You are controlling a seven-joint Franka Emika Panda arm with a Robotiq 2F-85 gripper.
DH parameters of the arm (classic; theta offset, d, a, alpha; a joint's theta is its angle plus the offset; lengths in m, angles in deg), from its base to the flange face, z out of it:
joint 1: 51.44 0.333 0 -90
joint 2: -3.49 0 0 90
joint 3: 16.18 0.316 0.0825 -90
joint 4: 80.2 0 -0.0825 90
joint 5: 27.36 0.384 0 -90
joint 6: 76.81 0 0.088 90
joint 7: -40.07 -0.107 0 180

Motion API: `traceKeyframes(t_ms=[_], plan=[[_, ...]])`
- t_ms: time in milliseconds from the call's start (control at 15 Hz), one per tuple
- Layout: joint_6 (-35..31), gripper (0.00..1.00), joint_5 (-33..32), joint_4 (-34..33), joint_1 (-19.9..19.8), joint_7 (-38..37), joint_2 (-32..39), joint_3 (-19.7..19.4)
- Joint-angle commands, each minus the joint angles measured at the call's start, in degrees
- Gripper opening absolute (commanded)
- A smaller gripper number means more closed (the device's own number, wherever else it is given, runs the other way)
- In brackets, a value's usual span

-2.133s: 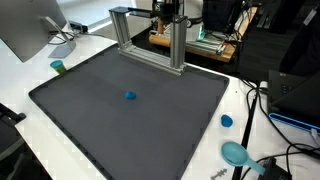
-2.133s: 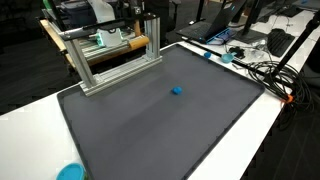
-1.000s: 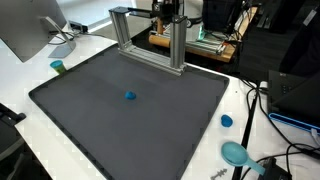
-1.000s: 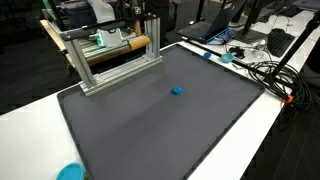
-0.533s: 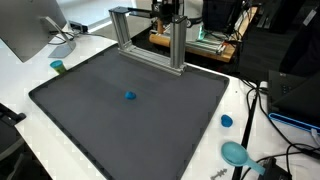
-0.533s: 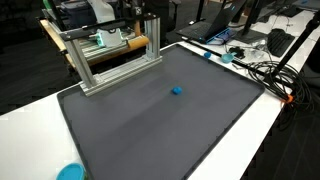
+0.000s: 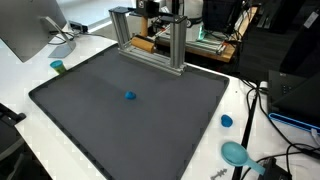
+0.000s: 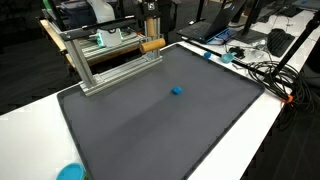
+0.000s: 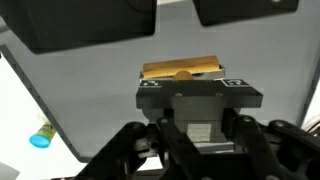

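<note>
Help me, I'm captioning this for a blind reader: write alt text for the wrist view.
A tan wooden block shows at the centre, against the upper edge of a silver metal frame, held in the gripper, whose two dark fingers enter from the bottom. Behind lies a grey mat, with a small teal object beside its lower-left edge.
</note>
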Motion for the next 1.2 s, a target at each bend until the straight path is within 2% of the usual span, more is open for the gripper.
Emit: traceKeyframes(t_ms=[0, 200, 400, 467, 667, 733, 867, 1133], plan=[[-4.76, 0.22, -7.52, -9.10, -3.67, -7.87, 11.32, 4.37], [1.27, 0.22, -8.44, -19.47, -2.06, -9.62, 22.04, 4.74], [8.88, 0.22, -1.78, -28.94, 1.40, -5.79, 31.19, 2.67], [3.47, 0.47, -5.41, -20.74, 1.48, -7.75, 25.08, 1.96], [6.32, 0.47, -3.27, -26.81, 2.96, -7.11, 31.35, 1.28], [6.44, 0.22, -3.16, -27.43, 3.05, -7.07, 31.92, 1.17], [4.34, 0.22, -5.03, -28.61, 3.68, -9.07, 33.31, 0.33], [8.20, 0.22, -3.29, -36.76, 4.63, -2.84, 39.40, -0.60]])
